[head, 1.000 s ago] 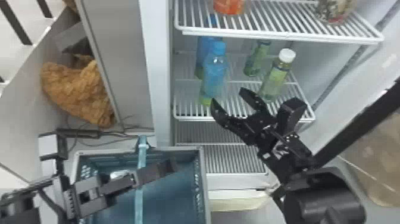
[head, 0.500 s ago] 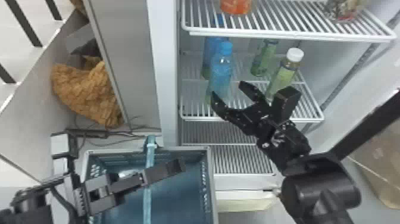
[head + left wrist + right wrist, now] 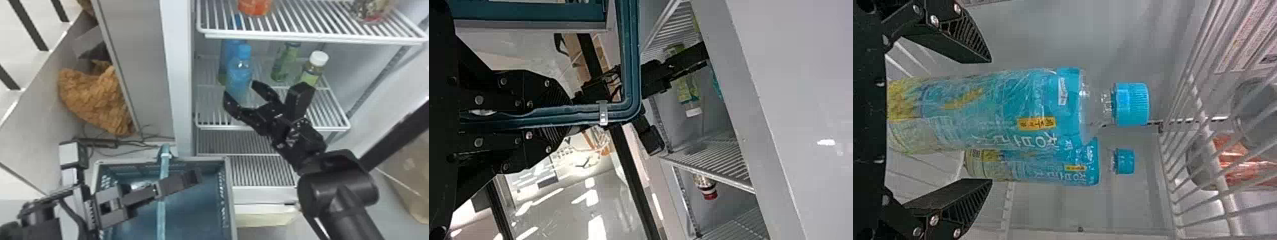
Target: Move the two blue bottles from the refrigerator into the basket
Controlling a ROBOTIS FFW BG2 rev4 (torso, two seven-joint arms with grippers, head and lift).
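Showing white lettering, labels point(image 3: 1003, 120) wrap both blue bottles point(image 3: 1093, 102)

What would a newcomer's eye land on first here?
Probably the two blue plastic bottles standing on the white wire shelf, the front one framed by the right gripper's open black fingers. Next, perhaps the blue plastic basket lower down, or the crumpled brown heap at the head view's left.

open gap between front blue bottle point(image 3: 239, 76) and white-capped bottle point(image 3: 310, 74), upper wire shelf point(image 3: 312, 39) overhead
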